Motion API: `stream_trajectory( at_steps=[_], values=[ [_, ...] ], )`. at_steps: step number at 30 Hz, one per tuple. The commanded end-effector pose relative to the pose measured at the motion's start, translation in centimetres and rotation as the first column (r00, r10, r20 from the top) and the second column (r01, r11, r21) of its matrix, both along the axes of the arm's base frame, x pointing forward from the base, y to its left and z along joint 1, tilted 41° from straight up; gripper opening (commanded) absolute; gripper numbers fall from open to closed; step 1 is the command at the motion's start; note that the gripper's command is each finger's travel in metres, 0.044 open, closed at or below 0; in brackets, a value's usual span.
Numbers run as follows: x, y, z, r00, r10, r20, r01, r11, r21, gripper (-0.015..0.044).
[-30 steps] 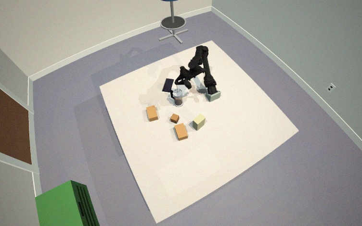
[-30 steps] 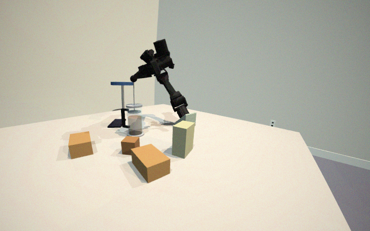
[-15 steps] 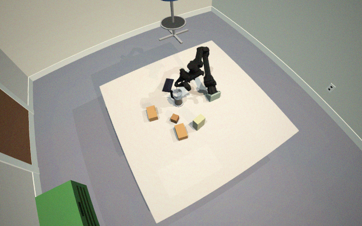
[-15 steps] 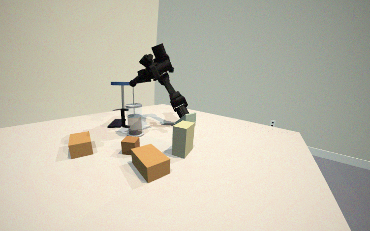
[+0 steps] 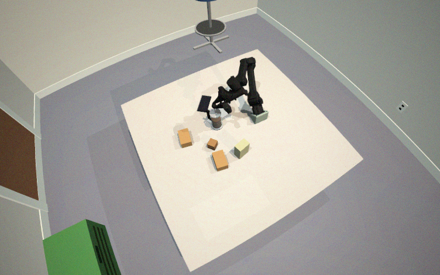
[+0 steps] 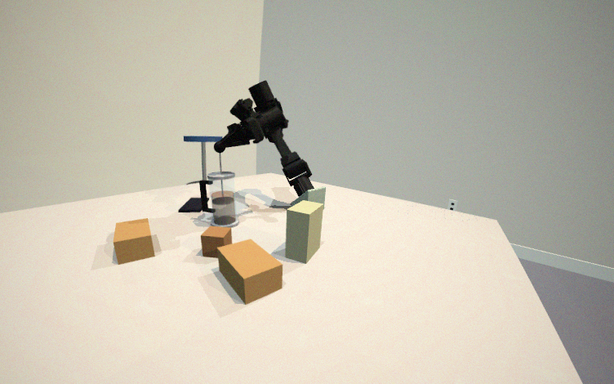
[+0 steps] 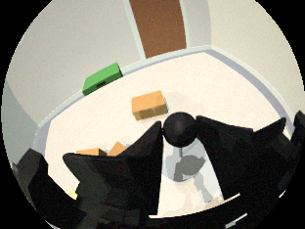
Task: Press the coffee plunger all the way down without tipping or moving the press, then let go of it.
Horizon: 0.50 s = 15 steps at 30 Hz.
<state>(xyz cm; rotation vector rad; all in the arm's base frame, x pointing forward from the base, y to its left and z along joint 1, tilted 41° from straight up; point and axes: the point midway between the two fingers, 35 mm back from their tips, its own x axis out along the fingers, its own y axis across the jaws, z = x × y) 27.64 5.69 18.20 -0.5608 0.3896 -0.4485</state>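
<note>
The coffee press [image 5: 216, 122] [image 6: 224, 212] stands upright on the table, a clear cylinder with dark contents and a black side handle [image 6: 203, 195]. Its black round plunger knob [image 6: 219, 147] [image 7: 180, 132] is above the lid, with a length of thin rod [image 6: 220, 162] showing between knob and lid. Inside, the rod runs down to about the top of the brownish contents. My gripper [image 5: 215, 105] [image 6: 220, 145] [image 7: 179, 122] is shut on the knob, one fingertip on each side of it in the wrist view. In the top view the fingers hide the knob.
Two orange blocks [image 5: 185, 137] [image 5: 220, 160], a small brown block [image 5: 212, 143] [image 6: 215, 242] and a tall pale yellow block [image 5: 241, 148] [image 6: 304, 234] stand in front of the press. A dark flat panel [image 5: 203, 103] is beside the handle. A grey-green block [image 5: 260, 116] is by the arm's base.
</note>
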Motion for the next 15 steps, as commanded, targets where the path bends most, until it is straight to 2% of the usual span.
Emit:
stream_trajectory(
  at_steps=[1,15],
  values=[
    [-0.2,-1.3,-1.9,0.999,-0.013,-0.043,0.012,0.999,-0.03,0.0129],
    [0.2,-2.9,-3.3,1.0,-0.008,-0.029,0.007,0.999,-0.042,0.0129]
  ],
)
